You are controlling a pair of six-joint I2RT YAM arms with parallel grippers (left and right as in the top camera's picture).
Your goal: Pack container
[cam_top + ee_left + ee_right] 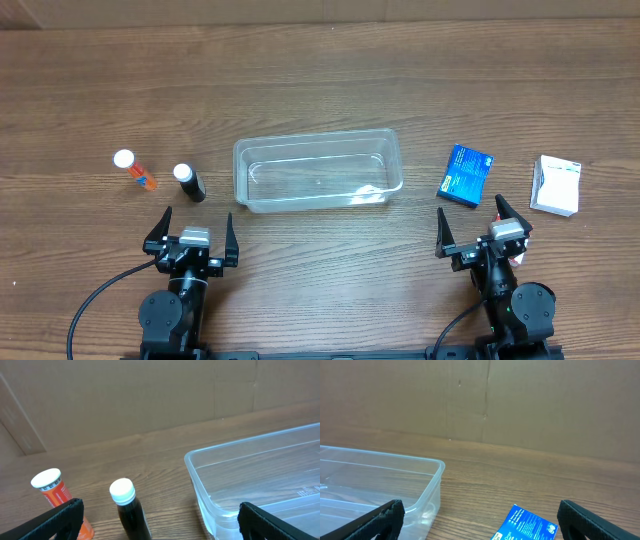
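Orange bottle (pixel 136 171), black bottle (pixel 190 183), blue box (pixel 467 176), white box (pixel 555 186).
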